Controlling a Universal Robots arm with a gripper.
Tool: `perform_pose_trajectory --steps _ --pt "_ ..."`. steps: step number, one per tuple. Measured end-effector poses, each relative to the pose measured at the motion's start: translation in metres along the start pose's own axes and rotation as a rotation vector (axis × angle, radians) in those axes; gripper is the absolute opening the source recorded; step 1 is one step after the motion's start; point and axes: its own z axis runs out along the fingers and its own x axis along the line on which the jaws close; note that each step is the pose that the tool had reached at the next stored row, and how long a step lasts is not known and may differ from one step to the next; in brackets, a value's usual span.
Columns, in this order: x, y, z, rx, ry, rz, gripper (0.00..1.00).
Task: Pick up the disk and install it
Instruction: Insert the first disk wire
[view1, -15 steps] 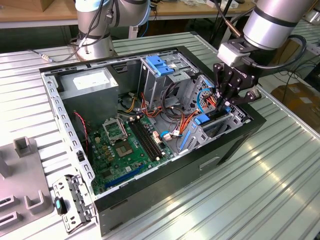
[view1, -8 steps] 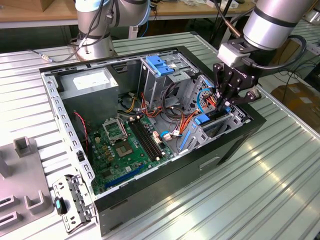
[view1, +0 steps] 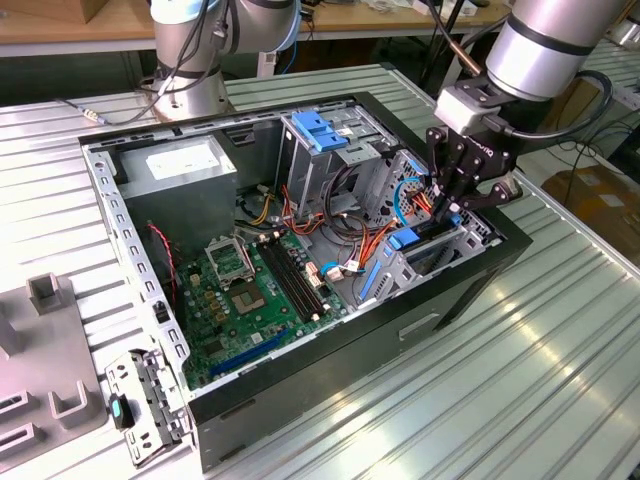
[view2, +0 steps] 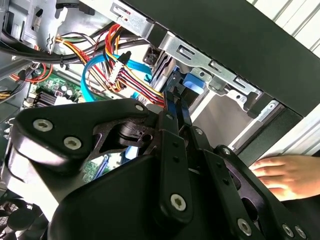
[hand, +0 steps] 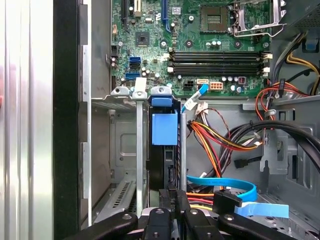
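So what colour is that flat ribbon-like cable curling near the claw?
Light blue. The flat cable shows best in the first wrist view, curving beside the orange and red wires.

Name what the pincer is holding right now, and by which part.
The pincer is shut on the disk, gripping its near edge while the disk stands on edge in the drive bay of the computer case.

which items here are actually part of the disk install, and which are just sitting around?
In play:
- gripper, down at the drive bay
- disk, standing on edge in the bay slot, blue rail end showing
- drive bay

Bystanders:
- power supply
- motherboard
- tall cage with blue top
- loose bracket on the table
- a person's hand beside the case
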Motion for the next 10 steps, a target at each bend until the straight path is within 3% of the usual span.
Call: perform_pose_trajectory --steps 6,10 --pt "-0.0001 -0.0003 0.0048 -0.0001 0.0005 0.000 0.17" --pt "-0.0001 -0.0003 0.0047 -0.0001 0.0000 0.000 0.17"
